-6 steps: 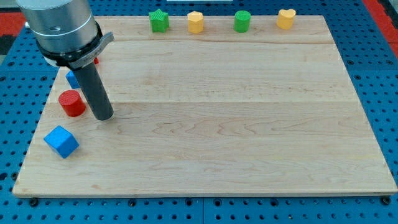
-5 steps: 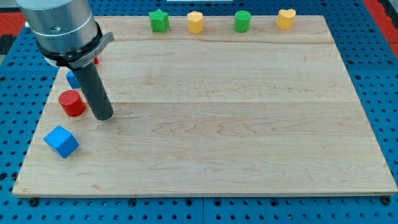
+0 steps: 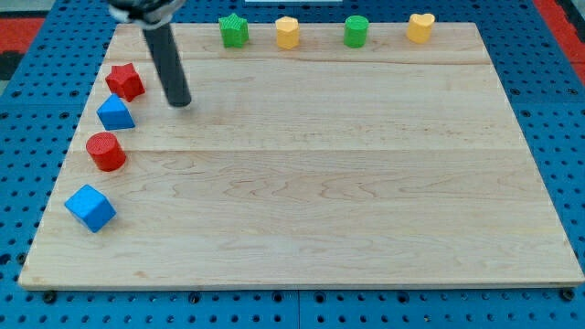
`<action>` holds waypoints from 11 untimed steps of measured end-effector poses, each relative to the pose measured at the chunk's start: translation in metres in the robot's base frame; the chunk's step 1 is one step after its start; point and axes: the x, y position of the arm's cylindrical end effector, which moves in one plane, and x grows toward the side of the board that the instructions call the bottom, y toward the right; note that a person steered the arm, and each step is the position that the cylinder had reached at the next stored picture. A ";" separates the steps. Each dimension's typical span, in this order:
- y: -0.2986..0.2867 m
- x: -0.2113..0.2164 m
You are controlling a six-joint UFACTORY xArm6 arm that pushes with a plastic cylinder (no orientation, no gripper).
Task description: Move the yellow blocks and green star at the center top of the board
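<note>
Camera view: my tip (image 3: 180, 102) just right of red star (image 3: 125, 81) (no gripper fitted); no writing visible.

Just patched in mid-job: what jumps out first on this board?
A row of four blocks lines the view's top edge: green star, yellow block, green cylinder, yellow heart. Down the view's left runs a column: red star, blue block, red cylinder, blue cube. My tip is in motion right of the red star, touching nothing.
</note>
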 end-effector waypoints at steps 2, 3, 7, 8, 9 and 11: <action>0.033 -0.127; 0.024 -0.142; 0.018 -0.091; 0.111 -0.002; 0.214 0.023; 0.480 -0.067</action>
